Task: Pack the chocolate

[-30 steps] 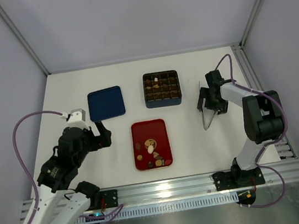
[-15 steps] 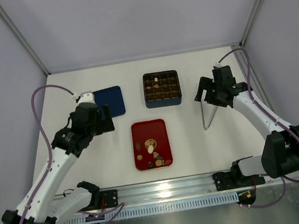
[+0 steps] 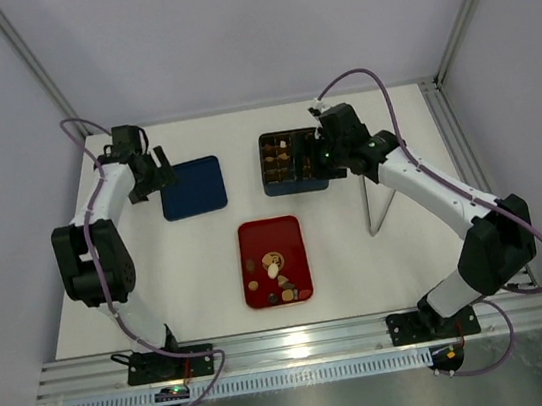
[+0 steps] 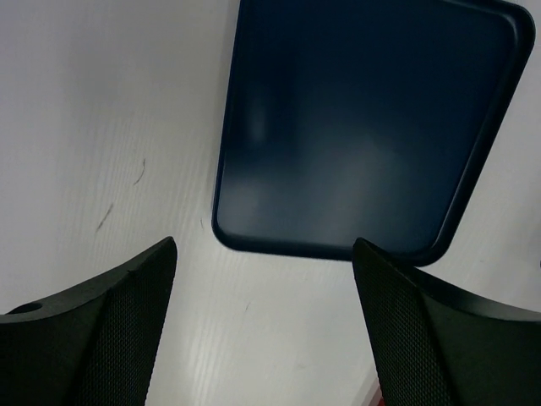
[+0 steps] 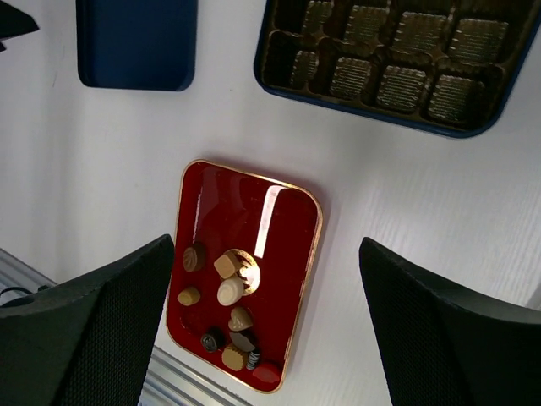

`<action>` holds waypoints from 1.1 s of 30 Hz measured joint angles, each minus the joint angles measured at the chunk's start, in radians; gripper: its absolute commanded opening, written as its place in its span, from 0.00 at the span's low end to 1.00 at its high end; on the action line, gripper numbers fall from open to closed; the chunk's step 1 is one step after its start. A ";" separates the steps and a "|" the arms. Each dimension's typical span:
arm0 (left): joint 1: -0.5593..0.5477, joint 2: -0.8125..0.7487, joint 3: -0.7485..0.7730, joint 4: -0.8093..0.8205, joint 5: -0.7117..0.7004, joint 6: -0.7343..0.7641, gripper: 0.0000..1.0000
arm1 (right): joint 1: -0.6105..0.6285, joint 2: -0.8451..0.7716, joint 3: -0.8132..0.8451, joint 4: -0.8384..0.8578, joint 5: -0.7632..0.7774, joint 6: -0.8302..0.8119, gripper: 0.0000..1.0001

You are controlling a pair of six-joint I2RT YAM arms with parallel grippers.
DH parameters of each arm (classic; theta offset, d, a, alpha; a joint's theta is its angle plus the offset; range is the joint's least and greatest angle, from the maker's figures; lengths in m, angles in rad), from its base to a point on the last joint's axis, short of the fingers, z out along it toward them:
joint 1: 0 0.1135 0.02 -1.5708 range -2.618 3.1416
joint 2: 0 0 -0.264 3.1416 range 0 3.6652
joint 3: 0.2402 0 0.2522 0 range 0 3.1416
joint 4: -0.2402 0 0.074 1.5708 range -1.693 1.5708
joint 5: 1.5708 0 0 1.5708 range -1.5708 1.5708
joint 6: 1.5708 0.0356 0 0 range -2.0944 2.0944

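Observation:
Several chocolate pieces [image 3: 277,275], tan, cream, dark and reddish, lie in the near half of the flat red tray [image 3: 269,233]. They also show in the right wrist view [image 5: 229,292]. The dark blue grid box [image 3: 296,181] stands behind the tray, with a cream piece [image 3: 284,145] in its back row. My right gripper [image 3: 311,160] hovers over the box, open and empty; in its wrist view [image 5: 266,249] the tray [image 5: 254,211] lies between the fingers far below. My left gripper [image 3: 156,171] is open and empty at the left edge of the blue lid [image 4: 363,127].
The blue lid [image 3: 193,186] lies flat left of the box and shows in the right wrist view [image 5: 135,42]. The box's near compartments [image 5: 389,76] show ribbed gold liners. Metal tongs [image 3: 378,210] lie right of the tray. Frame posts stand at the back corners.
My left arm has swung backward to the lid's left edge. My right arm has moved left from beside the tongs to above the box. Nothing was picked up.

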 measured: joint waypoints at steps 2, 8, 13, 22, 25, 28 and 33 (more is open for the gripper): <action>0.032 0.064 0.034 0.019 0.058 0.014 0.78 | 0.015 0.046 0.041 0.001 -0.018 -0.002 0.88; 0.096 0.269 0.150 0.066 0.150 0.048 0.67 | 0.041 0.167 0.142 -0.002 -0.063 -0.017 0.87; 0.124 0.377 0.196 0.072 0.198 0.053 0.63 | 0.045 0.249 0.228 0.000 -0.085 -0.034 0.87; 0.132 0.413 0.219 0.129 0.240 0.047 0.34 | 0.047 0.437 0.372 0.027 -0.135 -0.039 0.86; 0.132 0.420 0.219 0.146 0.246 0.045 0.24 | 0.051 0.508 0.430 0.031 -0.150 -0.038 0.86; 0.135 0.429 0.226 0.156 0.252 0.041 0.11 | 0.056 0.580 0.502 0.029 -0.165 -0.037 0.86; 0.142 0.443 0.240 0.160 0.277 0.040 0.00 | 0.063 0.687 0.642 0.031 -0.192 -0.038 0.86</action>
